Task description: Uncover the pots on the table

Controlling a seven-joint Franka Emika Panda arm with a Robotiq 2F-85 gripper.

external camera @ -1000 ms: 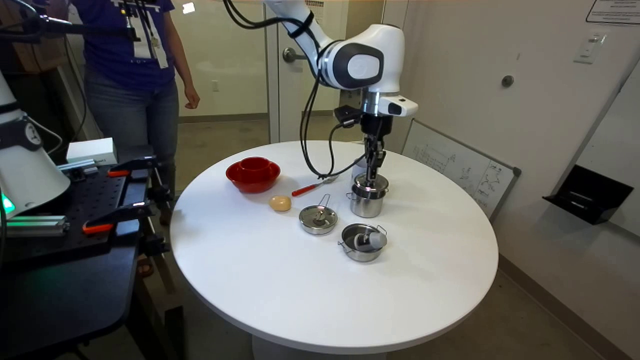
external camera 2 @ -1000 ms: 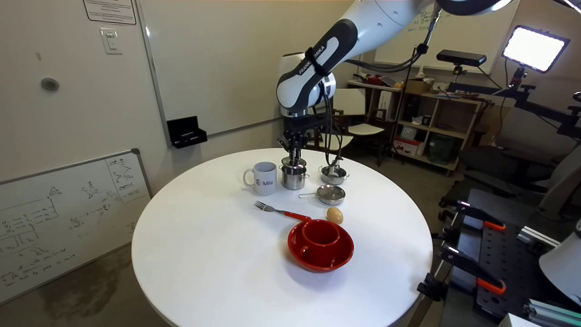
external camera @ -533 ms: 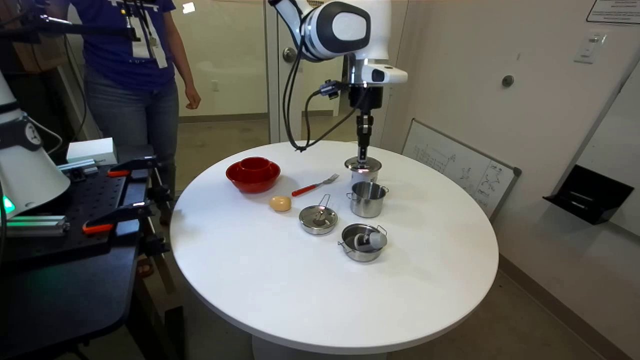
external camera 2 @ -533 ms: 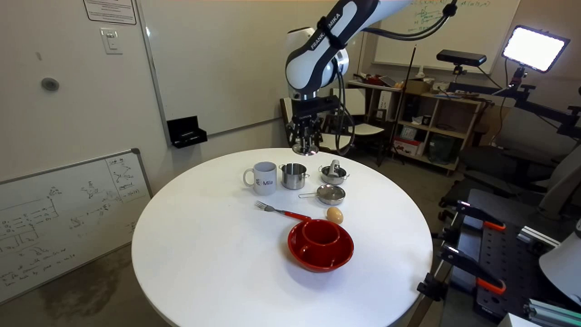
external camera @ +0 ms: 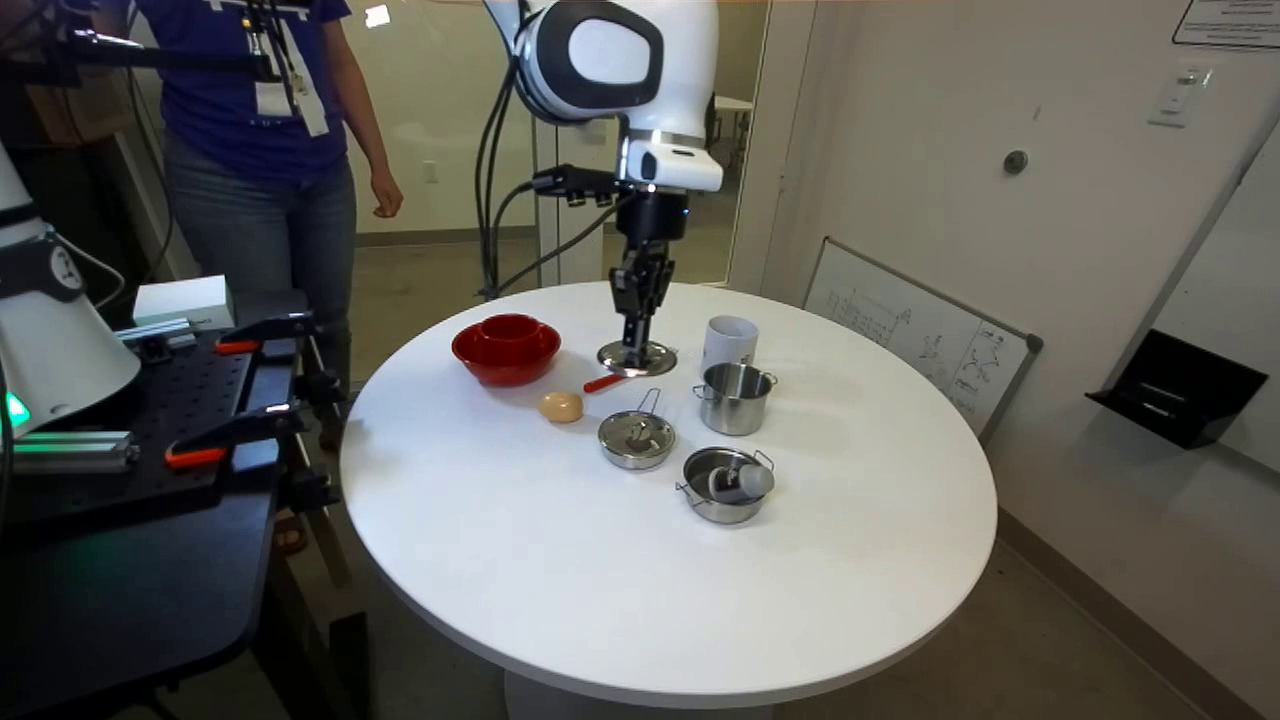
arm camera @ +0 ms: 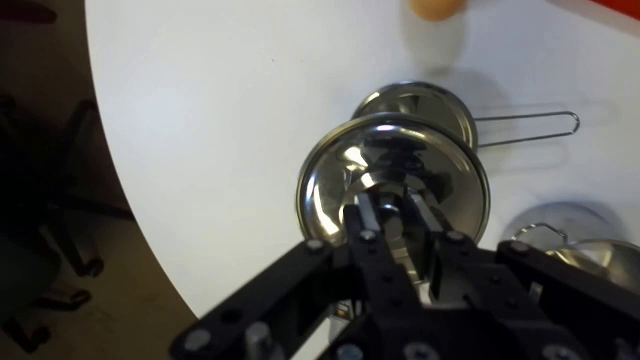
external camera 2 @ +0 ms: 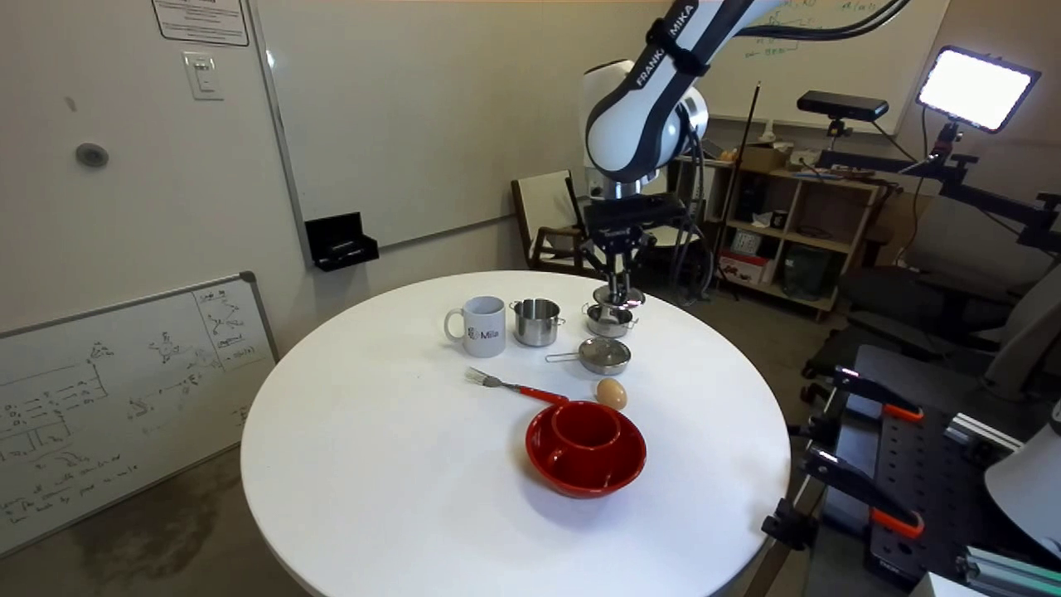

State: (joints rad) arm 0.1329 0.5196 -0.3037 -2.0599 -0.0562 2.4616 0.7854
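My gripper is shut on the knob of a shiny round lid, which hangs level above the white table. In the wrist view that lid overlaps part of a shallow steel pan with a long wire handle. The taller steel pot stands uncovered. Nearer in that exterior view, the low steel pot also has no lid on; a grey-white thing lies in it. I cannot tell whether the flat top of the wire-handled pan is a lid.
A pale mug stands beside the tall pot. The egg, a red-handled fork and the red bowl with a red cup in it share the table. A whiteboard leans behind.
The lid has come up off the tall pot in my gripper and been carried away from it, leaving the pot's inside showing. The objects on the table have stayed put.
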